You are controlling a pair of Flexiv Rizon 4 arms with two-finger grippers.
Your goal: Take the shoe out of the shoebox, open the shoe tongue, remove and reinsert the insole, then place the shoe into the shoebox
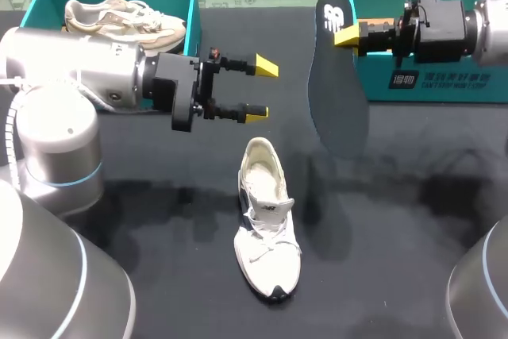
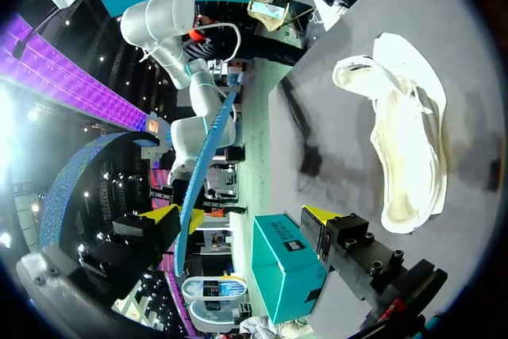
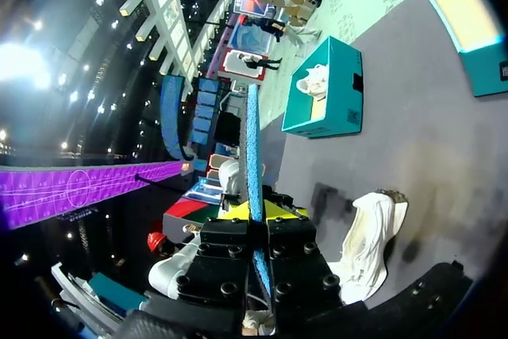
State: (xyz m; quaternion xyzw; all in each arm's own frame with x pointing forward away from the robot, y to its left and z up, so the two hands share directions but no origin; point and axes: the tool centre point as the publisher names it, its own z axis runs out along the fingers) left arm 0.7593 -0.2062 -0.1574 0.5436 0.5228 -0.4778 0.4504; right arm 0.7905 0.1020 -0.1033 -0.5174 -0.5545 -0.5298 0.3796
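A white shoe [image 1: 266,228] lies on the dark table, toe toward the front edge, its opening empty. My right gripper [image 1: 347,35] is shut on the heel end of the dark insole [image 1: 337,85], which hangs down in the air in front of the right shoebox [image 1: 432,77]. In the right wrist view the insole [image 3: 253,144] stands edge-on between the fingers of that gripper [image 3: 254,213], with the shoe [image 3: 369,232] below. My left gripper [image 1: 260,89] hovers open and empty above and behind the shoe. From the left wrist, the shoe [image 2: 405,132] lies beside the open gripper [image 2: 242,216].
A second teal shoebox [image 1: 190,5] at the back left holds a beige shoe [image 1: 119,17]. The right shoebox [image 2: 290,263] sits ahead of the left gripper. Bare dark tabletop [image 1: 159,196] surrounds the white shoe.
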